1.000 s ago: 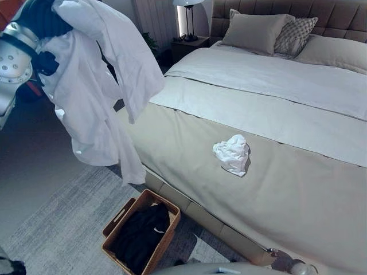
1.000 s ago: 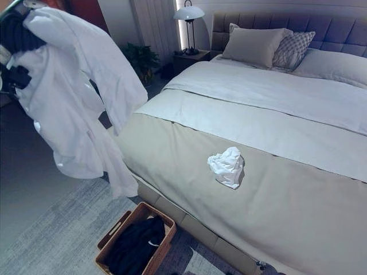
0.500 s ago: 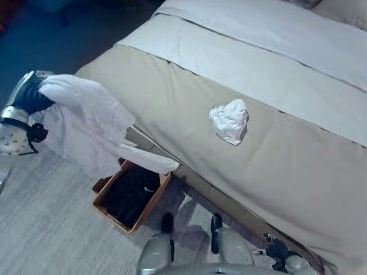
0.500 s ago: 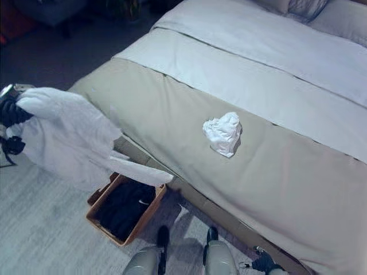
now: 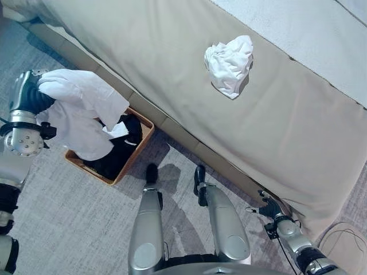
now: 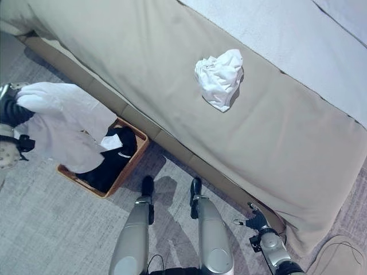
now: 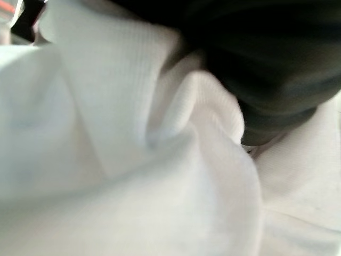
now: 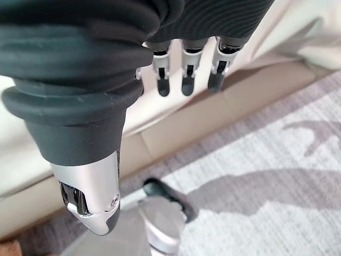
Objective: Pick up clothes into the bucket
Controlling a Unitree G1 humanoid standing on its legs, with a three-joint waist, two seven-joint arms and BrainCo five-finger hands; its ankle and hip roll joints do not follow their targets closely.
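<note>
The right hand hangs low over the rug near the bed's foot corner, fingers straight and slack, holding nothing; half a second ago it sat in much the same place by the bed base.

The left hand is out at the robot's left, at the basket's far-left side. White cloth bunches over it and wraps it in its wrist view, so it appears to grip the shirt, though I cannot tell how the fingers themselves lie. The shirt has come down since the earlier frames: a second ago it hung high and full length in the air, half a second ago it was still above the basket with a sleeve trailing out toward the bed; now its lower part rests inside the basket, on top of the black garment there, with the upper part still bunched at the hand.

The camera has tipped downward, so the bed has slid up the view. On its tan cover, well in from the near edge, the crumpled white cloth lies as before.
</note>
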